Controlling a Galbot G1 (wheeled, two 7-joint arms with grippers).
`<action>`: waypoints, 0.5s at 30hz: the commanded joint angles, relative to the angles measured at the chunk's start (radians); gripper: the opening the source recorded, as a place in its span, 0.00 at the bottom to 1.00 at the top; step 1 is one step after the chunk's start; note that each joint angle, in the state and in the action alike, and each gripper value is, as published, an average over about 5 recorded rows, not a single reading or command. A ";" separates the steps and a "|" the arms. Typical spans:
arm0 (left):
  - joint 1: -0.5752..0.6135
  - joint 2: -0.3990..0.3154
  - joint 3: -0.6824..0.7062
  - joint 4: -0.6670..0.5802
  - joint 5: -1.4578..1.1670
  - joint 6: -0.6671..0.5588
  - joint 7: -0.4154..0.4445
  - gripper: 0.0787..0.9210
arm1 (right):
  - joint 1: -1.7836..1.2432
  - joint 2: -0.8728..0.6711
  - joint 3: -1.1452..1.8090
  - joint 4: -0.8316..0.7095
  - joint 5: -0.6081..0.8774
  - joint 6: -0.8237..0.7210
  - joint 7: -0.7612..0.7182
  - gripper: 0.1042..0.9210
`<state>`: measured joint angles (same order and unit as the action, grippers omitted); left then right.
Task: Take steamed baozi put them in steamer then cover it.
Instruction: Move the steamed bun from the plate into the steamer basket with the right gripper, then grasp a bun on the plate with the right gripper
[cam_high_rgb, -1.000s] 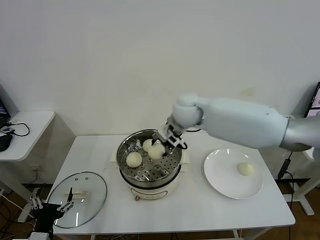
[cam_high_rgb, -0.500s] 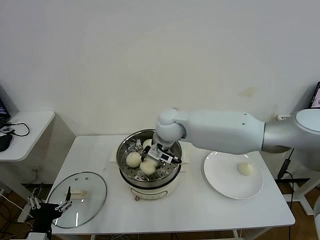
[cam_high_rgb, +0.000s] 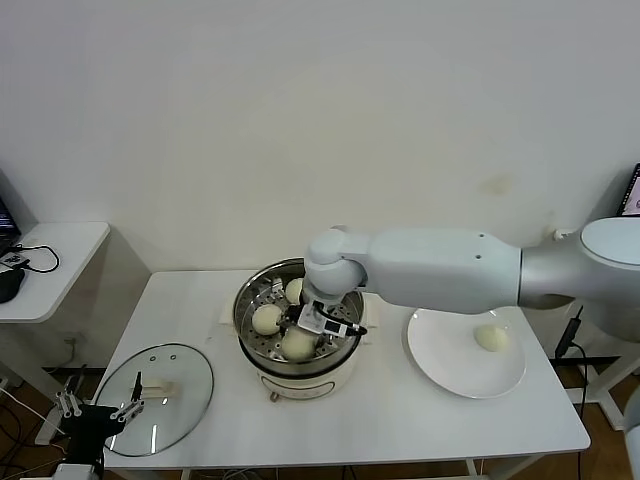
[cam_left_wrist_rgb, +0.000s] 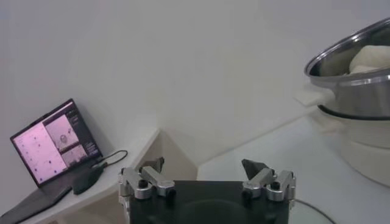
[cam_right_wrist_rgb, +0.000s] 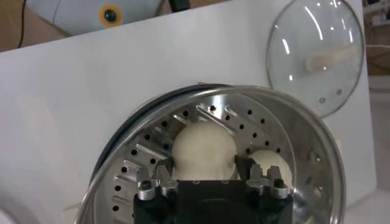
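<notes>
Reaching down into the steamer (cam_high_rgb: 296, 325) at the centre of the head view, the right pincer (cam_high_rgb: 312, 325) sits low over the perforated tray, its fingers (cam_right_wrist_rgb: 163, 176) spread on either side of a baozi (cam_right_wrist_rgb: 204, 146) that lies on the tray between them; whether the pads touch the bun cannot be told. Two more baozi (cam_high_rgb: 267, 319) rest on the tray in the left half of the pot, one of them (cam_high_rgb: 294, 290) nearer the back rim. A fourth bun (cam_high_rgb: 489, 338) lies on the white plate (cam_high_rgb: 440, 355) on the right part of the bench (cam_high_rgb: 400, 420), well apart from the steamer. The cover (cam_high_rgb: 158, 397) lies flat on the bench in the lower left of the head view, handle up. The left pincer (cam_high_rgb: 98, 412) hangs at the bench's lower left edge, just beside the cover, its fingers (cam_left_wrist_rgb: 149, 179) wide apart and holding nothing
</notes>
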<state>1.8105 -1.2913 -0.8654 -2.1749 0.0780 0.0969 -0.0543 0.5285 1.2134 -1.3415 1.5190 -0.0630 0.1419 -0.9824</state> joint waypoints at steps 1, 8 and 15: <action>-0.001 0.001 0.000 0.000 0.000 0.000 0.000 0.88 | 0.015 -0.007 0.008 0.003 -0.006 0.020 -0.003 0.85; -0.003 0.009 -0.006 -0.001 -0.001 0.000 0.001 0.88 | 0.059 -0.078 0.081 -0.030 0.039 -0.010 -0.041 0.88; 0.003 0.025 -0.023 0.002 -0.007 -0.003 0.001 0.88 | 0.059 -0.263 0.203 -0.035 0.167 -0.205 -0.093 0.88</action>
<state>1.8121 -1.2702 -0.8827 -2.1741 0.0715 0.0947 -0.0534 0.5715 1.1226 -1.2541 1.4914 -0.0041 0.0981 -1.0278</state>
